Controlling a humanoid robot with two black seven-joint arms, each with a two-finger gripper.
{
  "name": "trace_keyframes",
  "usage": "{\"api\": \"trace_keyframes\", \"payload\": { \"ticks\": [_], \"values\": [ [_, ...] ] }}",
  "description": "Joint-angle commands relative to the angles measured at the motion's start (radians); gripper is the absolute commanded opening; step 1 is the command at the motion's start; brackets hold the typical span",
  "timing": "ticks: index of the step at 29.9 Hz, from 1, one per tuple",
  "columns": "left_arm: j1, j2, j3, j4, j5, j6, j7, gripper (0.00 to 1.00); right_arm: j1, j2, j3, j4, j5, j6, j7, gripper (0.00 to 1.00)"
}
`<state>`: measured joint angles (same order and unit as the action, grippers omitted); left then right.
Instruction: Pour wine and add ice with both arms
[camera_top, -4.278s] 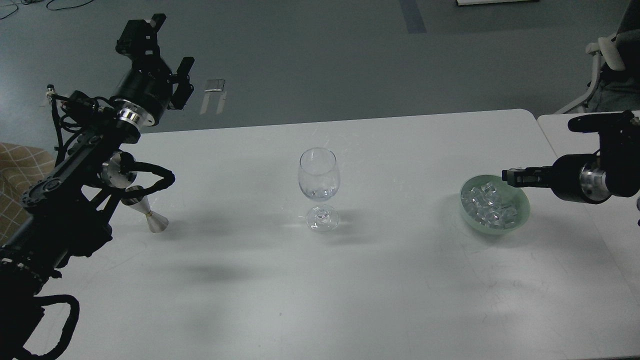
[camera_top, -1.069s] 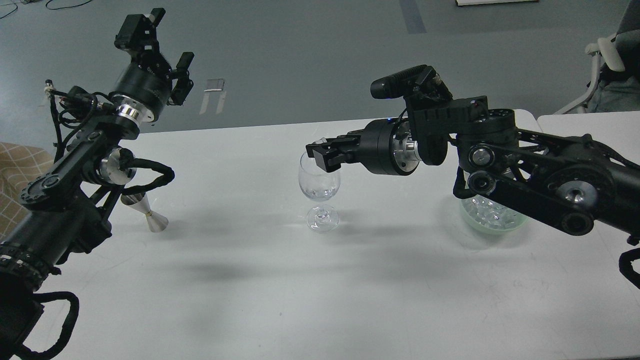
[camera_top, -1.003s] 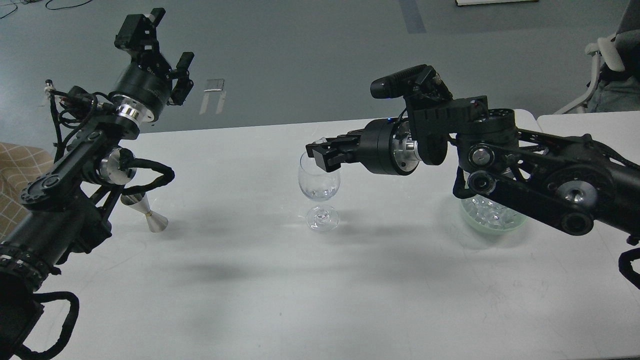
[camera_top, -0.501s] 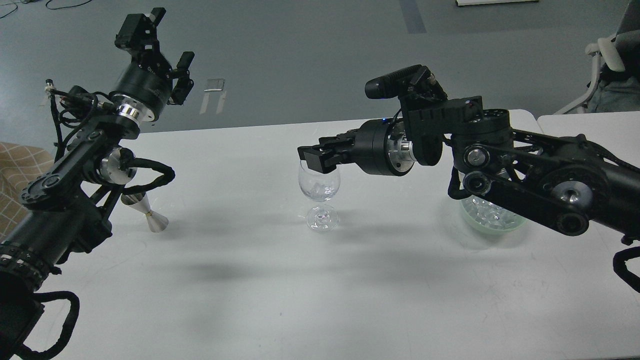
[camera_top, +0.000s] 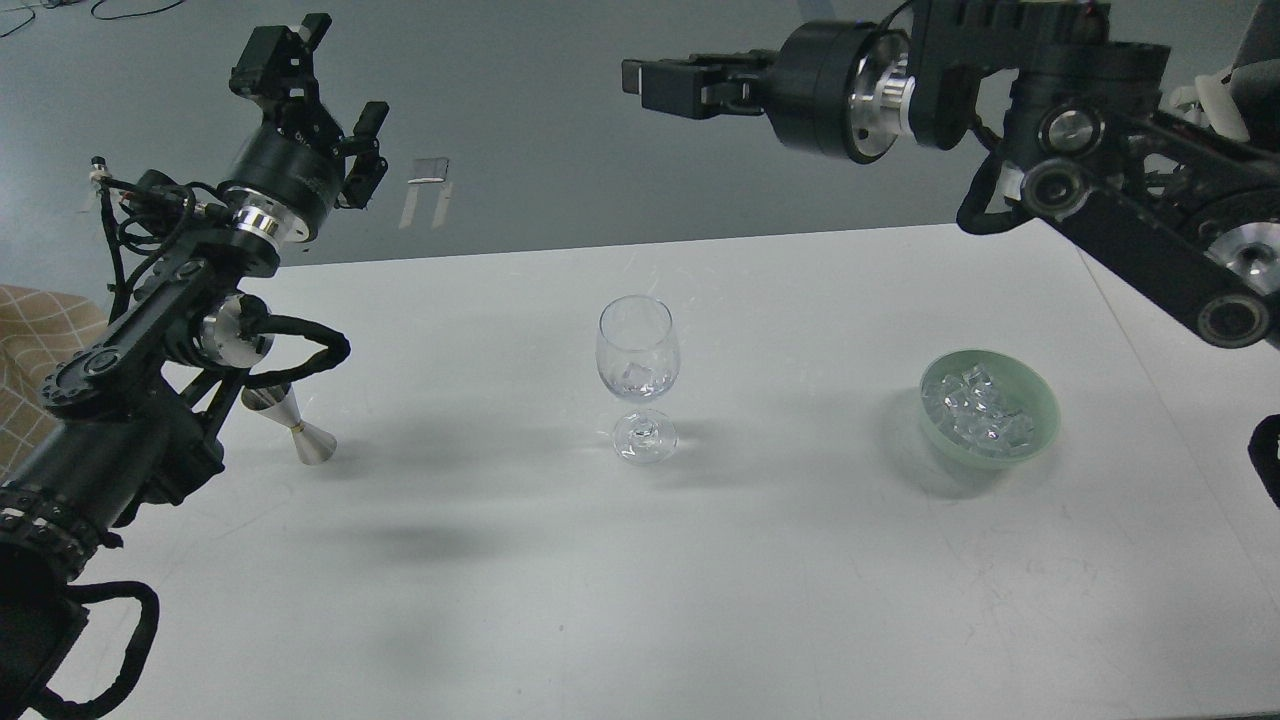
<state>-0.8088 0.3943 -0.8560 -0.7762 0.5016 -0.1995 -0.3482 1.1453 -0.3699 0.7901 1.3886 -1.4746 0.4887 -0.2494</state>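
Observation:
A clear stemmed wine glass (camera_top: 638, 350) stands at the middle of the white table (camera_top: 560, 590), with ice (camera_top: 640, 378) in the bottom of its bowl. More ice cubes (camera_top: 975, 408) fill a pale green bowl (camera_top: 1040, 435) to the right. My right gripper (camera_top: 650, 85) is high above the glass, pointing left, open and empty. My left gripper (camera_top: 340, 80) is raised over the table's far left corner, open and empty.
A silver double-cone jigger (camera_top: 300, 432) stands at the left, partly behind my left arm. A second white table (camera_top: 1180, 380) adjoins on the right. A chair (camera_top: 1215, 110) stands at the far right beyond the table.
My right gripper let an ice cube fall into the glass, then rose from the glass rim to well above it. The left arm has not moved.

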Motion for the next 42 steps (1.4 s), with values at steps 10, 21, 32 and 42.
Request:
{"api": "trace_keyframes", "payload": {
  "ticks": [10, 21, 32, 42],
  "values": [
    [0.000, -0.005, -0.002, 0.002, -0.003, -0.001, 0.002, 0.98, 0.139, 0.065, 0.509, -0.479, 0.011, 0.000, 0.021, 1.00],
    [-0.041, -0.020, -0.017, 0.044, -0.040, -0.041, 0.008, 0.98, 0.103, 0.057, 0.555, -0.784, 0.374, 0.000, 0.237, 1.00],
    [-0.112, -0.133, -0.017, 0.186, -0.144, -0.087, 0.011, 0.98, -0.106, 0.112, 0.569, -0.859, 0.849, -0.078, 0.363, 1.00],
    [-0.110, -0.157, -0.035, 0.204, -0.178, -0.141, 0.009, 0.98, -0.329, 0.190, 0.719, -0.812, 0.861, -0.082, 0.371, 1.00]
  ]
}}
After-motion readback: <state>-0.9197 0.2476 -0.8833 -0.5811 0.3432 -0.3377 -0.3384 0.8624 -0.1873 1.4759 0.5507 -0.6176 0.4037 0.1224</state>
